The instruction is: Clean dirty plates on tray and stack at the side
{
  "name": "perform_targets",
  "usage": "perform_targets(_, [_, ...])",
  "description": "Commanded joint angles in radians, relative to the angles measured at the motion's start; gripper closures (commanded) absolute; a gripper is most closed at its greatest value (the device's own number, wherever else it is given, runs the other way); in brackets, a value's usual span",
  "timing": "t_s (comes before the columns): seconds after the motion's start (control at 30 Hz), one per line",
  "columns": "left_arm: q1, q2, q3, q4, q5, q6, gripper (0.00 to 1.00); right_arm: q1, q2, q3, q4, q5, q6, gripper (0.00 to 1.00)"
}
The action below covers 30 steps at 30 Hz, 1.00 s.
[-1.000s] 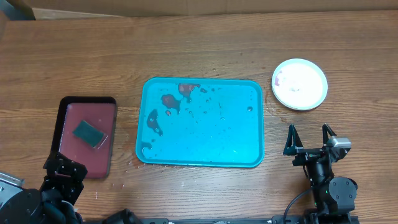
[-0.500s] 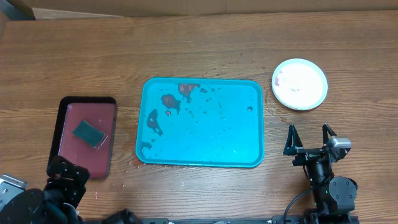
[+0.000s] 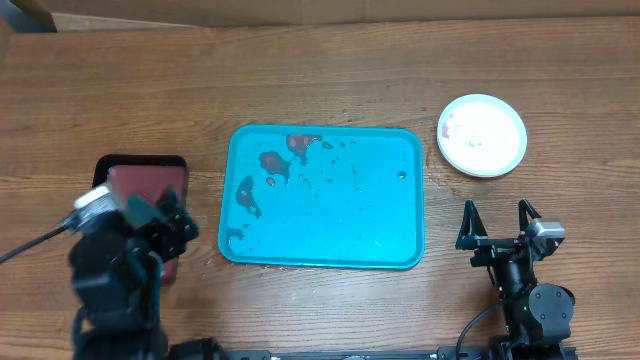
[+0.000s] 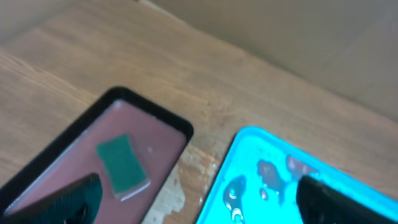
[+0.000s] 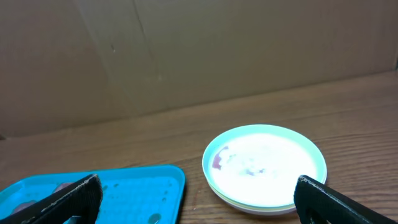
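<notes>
Since the earlier frame, the left hand (image 3: 172, 222) had been brought up from the counter's (image 3: 320, 70) near left corner and was held over the near part of the dark red tray (image 3: 140, 175). The right hand (image 3: 494, 205) had been kept in place near the near right corner.

From overhead, the turquoise tray (image 3: 370, 215) was seen lying flat at the middle of the counter, with reddish-brown smears (image 3: 275, 160) spread over its far left part. The plates (image 3: 482, 135) were stacked on the counter to the right of that tray, beside its far right corner and apart from it. The right hand's fingers were spread wide with nothing between them.

Through the left wrist camera, the left hand (image 4: 199, 182) was shown with its fingers wide apart and nothing held. A green sponge (image 4: 122, 165) was seen lying on the dark red tray (image 4: 74, 168), with the turquoise tray (image 4: 249, 149) to its right.

Through the right wrist camera, the right hand (image 5: 198, 182) was likewise shown spread and empty. The plates (image 5: 264, 165) were seen ahead of it, a mint rim uppermost and a small reddish mark at the left of the top plate. A corner of the turquoise tray (image 5: 124, 183) was shown at the lower left.
</notes>
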Motion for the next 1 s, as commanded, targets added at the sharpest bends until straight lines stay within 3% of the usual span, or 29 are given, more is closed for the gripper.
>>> perform_targets(0.0, [-0.007,-0.003,-0.152,0.137,0.054,0.077,0.0,-0.005,-0.009,-0.011,0.005,0.002,-0.004,0.0])
perform_targets(0.37, [-0.101,-0.114,-0.529,0.665,0.109,0.13,0.0,-0.005,-0.009,-0.011,0.006,0.002,-0.004,0.0])
perform_targets(0.97, [-0.112,-0.458,-0.834,0.845,0.113,0.137,0.0,-0.005,-0.009,-0.011,0.005,0.001,-0.004,0.0])
